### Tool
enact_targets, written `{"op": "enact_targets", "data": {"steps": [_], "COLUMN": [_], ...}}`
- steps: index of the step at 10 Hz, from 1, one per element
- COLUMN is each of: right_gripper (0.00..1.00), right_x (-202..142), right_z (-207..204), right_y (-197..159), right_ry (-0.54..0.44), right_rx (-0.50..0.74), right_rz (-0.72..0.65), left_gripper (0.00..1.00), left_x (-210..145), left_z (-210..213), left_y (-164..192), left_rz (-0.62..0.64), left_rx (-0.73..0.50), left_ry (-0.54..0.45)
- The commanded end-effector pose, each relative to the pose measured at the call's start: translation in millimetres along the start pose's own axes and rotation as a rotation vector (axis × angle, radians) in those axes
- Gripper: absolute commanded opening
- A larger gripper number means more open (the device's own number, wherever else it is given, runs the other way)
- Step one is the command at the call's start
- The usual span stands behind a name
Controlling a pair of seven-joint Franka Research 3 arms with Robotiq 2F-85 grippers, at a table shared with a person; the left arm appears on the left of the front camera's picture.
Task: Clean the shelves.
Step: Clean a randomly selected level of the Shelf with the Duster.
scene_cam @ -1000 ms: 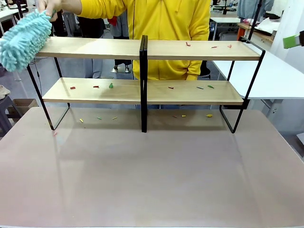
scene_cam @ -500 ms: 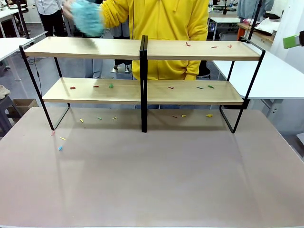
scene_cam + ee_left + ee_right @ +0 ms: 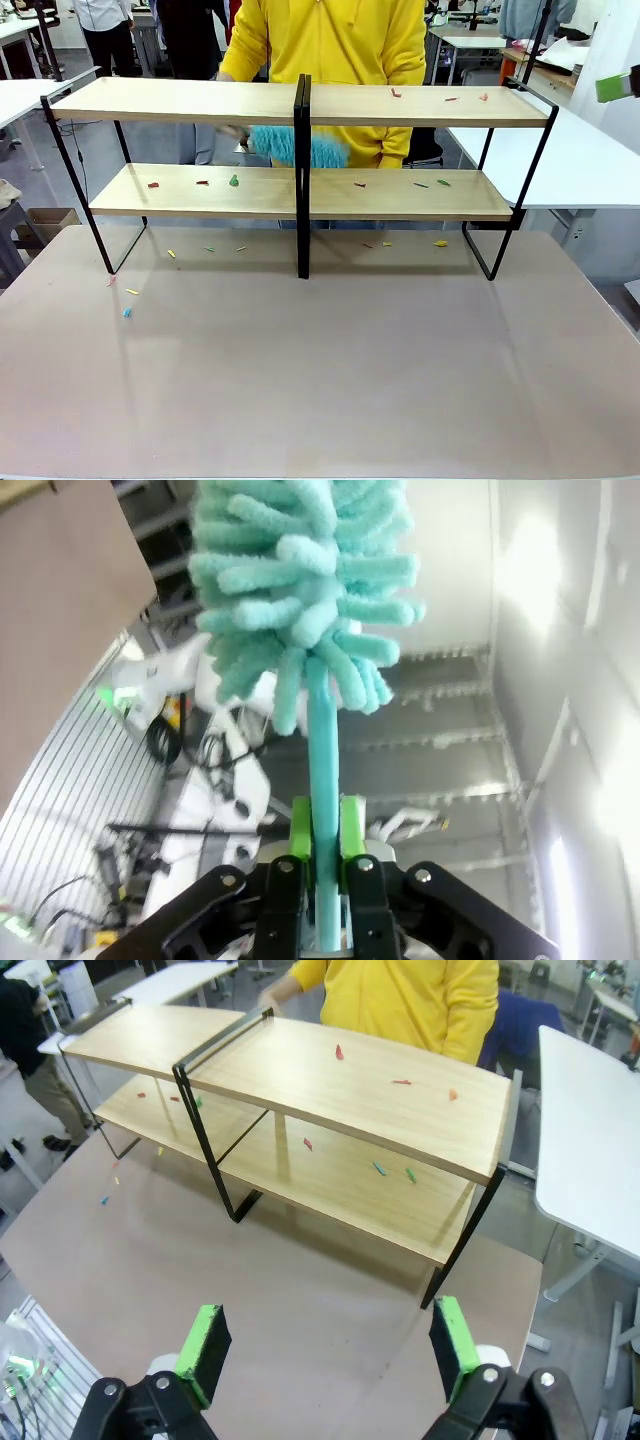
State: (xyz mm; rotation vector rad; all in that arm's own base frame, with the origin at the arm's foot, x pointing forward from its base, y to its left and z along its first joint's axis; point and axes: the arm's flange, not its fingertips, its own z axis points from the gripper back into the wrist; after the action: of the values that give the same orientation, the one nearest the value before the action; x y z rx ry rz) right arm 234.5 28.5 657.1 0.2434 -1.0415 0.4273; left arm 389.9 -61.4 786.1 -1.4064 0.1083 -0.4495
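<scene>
The shelves [image 3: 200, 100] stand at the desk's [image 3: 320, 380] far side, coloured scraps [image 3: 234, 181] on their boards. The left jaws clamp the handle of a teal duster [image 3: 300, 580]; the right jaws hang wide apart above the desk.

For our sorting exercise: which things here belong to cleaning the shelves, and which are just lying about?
Job: shelves, scraps on them, person's duster, second duster in left gripper.
Lying about: white table, cardboard box.
</scene>
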Motion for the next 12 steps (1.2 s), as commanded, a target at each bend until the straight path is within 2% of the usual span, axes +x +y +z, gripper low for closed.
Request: {"op": "enact_targets", "data": {"steps": [1, 2, 3, 4, 5, 6, 8, 9, 10, 11, 12], "right_gripper": [1.00, 1.00, 1.00, 1.00, 1.00, 1.00, 1.00, 1.00, 1.00, 1.00, 1.00], "right_x": [0.1, 0.1, 0.1, 0.1, 0.1, 0.1, 0.1, 0.1, 0.1, 0.1, 0.1], "right_z": [-0.1, -0.1, -0.1, -0.1, -0.1, -0.1, -0.1, -0.1, -0.1, -0.1, -0.1], "right_y": [-1.2, -1.2, -1.2, -1.2, -1.2, -1.2, -1.2, -1.2, -1.2, -1.2, -1.2], "right_ry": [-0.002, -0.002, -0.002, -0.002, -0.002, -0.002, -0.002, -0.002, -0.002, -0.002, -0.002], "right_rx": [0.006, 0.006, 0.006, 0.006, 0.006, 0.006, 0.006, 0.006, 0.006, 0.006, 0.006], "right_rz": [-0.003, -0.003, -0.003, -0.003, -0.003, -0.003, -0.003, -0.003, -0.003, -0.003, -0.003], "left_gripper": [0.12, 0.12, 0.12, 0.12, 0.12, 0.12, 0.12, 0.12, 0.12, 0.12, 0.12], "left_x": [59.7, 83.7, 98.2, 104.1, 98.6, 105.0, 111.4, 112.4, 124.6, 135.1, 143.8], "left_z": [-49.4, -82.9, -111.3, -127.2, -130.2, -129.4, -144.5, -166.1, -181.5, -195.8, -209.7], "left_y": [-33.8, -29.9, -19.4, -9.9, -5.4, -14.7, -2.2, -3.8, 1.4, 5.4, 7.7], "left_rz": [0.154, 0.221, 0.258, 0.294, 0.281, 0.239, 0.268, 0.231, 0.235, 0.199, 0.214], "left_rx": [0.034, 0.091, 0.160, 0.166, 0.171, 0.134, 0.167, 0.310, 0.430, 0.524, 0.582], "left_ry": [-0.140, -0.205, -0.167, -0.190, -0.147, -0.202, -0.181, -0.213, -0.298, -0.255, -0.281]}}
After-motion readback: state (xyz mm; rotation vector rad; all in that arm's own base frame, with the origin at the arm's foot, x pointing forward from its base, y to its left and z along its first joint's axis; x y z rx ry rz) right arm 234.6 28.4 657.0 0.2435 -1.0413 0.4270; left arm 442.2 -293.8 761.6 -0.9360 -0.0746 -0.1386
